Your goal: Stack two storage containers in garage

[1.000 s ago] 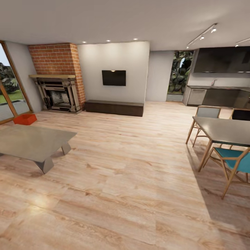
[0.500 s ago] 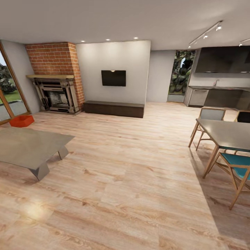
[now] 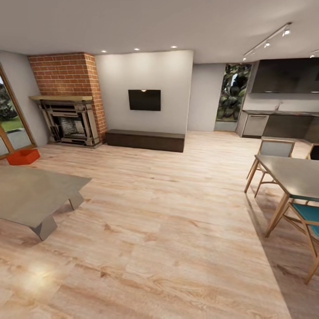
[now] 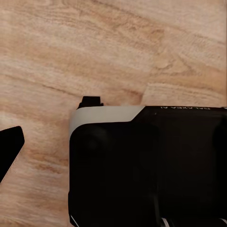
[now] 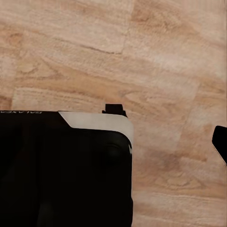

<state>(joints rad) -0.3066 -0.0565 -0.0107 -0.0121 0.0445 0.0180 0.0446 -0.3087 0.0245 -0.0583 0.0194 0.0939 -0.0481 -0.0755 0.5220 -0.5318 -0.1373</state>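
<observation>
**Living room pass, one bin spotted by the glass door**

Light wood plank floor (image 3: pixel 168 212) everywhere, warm grain, kinda glossy with a bright glare patch near the low grey table (image 3: pixel 31 195). Table top flat and matte, angular slab legs underneath. Red brick fireplace (image 3: pixel 66 97) in the far left corner, rough brick column, wooden mantel, dark metal-looking grate. Black flat TV (image 3: pixel 144 99) on the plain white wall, long dark low bench (image 3: pixel 145 139) below it. Over on the right: grey dining table (image 3: pixel 294 173) on slim wooden legs, wood-framed chairs, one with a teal seat (image 3: pixel 310 212). Dark kitchen units way back.

Spotted one orange-red storage container (image 3: pixel 23 156), boxy and open-topped, sitting on the planks at far left, just beside the wood-framed glass door (image 3: pixel 11 128) and near the fireplace. Well apart from the robot.

Wrist views: just black and white rounded robot casing over wood planks. Couldn't tell how far either gripper was opened, or whether anything was held.
</observation>
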